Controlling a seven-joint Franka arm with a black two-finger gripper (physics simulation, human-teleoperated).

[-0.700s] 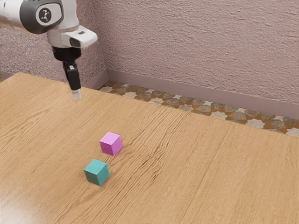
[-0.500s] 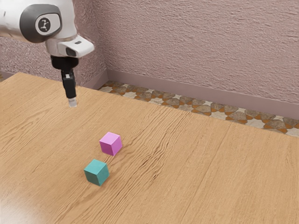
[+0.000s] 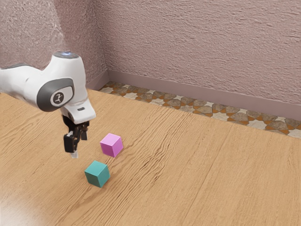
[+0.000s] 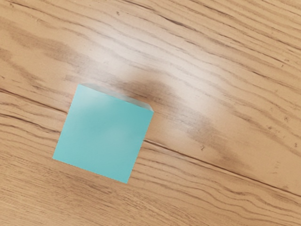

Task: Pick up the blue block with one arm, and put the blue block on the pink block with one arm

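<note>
The blue block (image 3: 97, 173), teal in colour, lies on the wooden table nearer the front edge. The pink block (image 3: 111, 144) sits just behind it, a small gap apart. My gripper (image 3: 73, 151) hangs low over the table, toward the exterior view's left of both blocks, open with nothing between its fingers. In the wrist view the blue block (image 4: 103, 134) lies flat on the wood close under my hand, slightly off to one side, with my hand's shadow beside it.
The wooden table (image 3: 197, 169) stretches wide toward the exterior view's right. A pink textured wall (image 3: 197, 42) and a strip of patterned floor (image 3: 211, 109) lie beyond the table's far edge.
My arm has swung down and forward from high near the back corner to just above the table beside the blocks. Neither block has moved.
</note>
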